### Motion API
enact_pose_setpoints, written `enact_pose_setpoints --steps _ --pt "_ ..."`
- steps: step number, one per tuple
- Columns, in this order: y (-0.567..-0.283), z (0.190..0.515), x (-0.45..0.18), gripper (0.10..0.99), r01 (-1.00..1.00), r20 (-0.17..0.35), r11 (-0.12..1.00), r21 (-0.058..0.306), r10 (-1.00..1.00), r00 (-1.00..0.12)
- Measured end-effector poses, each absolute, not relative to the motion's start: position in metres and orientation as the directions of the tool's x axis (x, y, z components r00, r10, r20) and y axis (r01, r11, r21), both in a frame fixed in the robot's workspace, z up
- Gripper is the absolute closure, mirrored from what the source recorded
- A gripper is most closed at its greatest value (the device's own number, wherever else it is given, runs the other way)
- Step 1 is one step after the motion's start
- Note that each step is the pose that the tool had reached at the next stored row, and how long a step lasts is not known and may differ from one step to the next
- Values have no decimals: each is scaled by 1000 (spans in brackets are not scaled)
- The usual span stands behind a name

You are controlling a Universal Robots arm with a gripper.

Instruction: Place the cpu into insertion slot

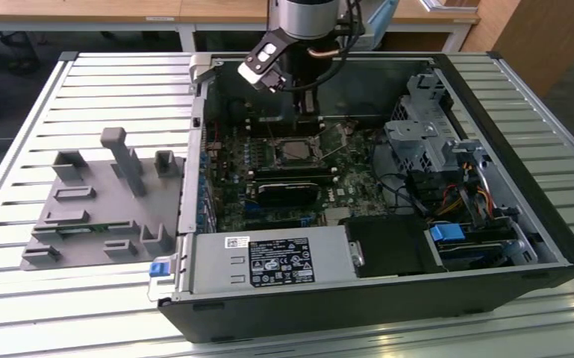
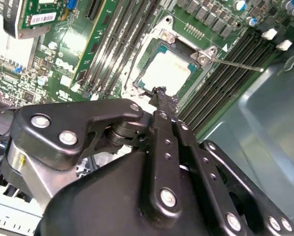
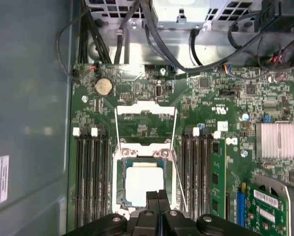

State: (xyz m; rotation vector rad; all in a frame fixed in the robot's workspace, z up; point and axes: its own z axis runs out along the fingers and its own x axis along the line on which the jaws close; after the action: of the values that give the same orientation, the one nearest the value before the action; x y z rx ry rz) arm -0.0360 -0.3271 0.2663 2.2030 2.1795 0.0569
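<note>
The jaws were closed on each other with nothing between them, their fingertips (image 3: pixel 152 199) pressed into one narrow point. The cpu (image 3: pixel 143 181) was not in their grip. It lay flat and square inside the insertion slot (image 3: pixel 121 189), silvery face up, and looked level in the frame, so by the look of it the placing itself was done.

In both wrist views the closed tip stood at the edge of the chip. I could not tell whether it touched the metal or hung just above it. In the exterior view the arm came down into the far part of the computer case (image 1: pixel 366 309), and the slot lay just on the near side of the jaws, almost directly beneath them.

The chip is square and so has no long axis. What gave a direction were the memory slots (image 3: pixel 93 182), which ran in parallel rows on both sides of the socket, and the seam between the fingers ran along the same line. The hinged metal load plate (image 3: pixel 146 112) lay swung open on the green board, just beside the socket, leaving the chip uncovered.

The case rested on a slatted surface (image 1: pixel 117 82), with a grey parts fixture (image 1: pixel 78 224) right beside it on the exterior view's left.
</note>
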Motion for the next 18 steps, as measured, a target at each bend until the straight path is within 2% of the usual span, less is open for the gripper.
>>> enact_pose_setpoints --steps 9,18 --pt "-327 264 -19 973 998 -3 43 48 999 -43" --pt "-327 260 2 973 998 -3 47 45 999 -47"
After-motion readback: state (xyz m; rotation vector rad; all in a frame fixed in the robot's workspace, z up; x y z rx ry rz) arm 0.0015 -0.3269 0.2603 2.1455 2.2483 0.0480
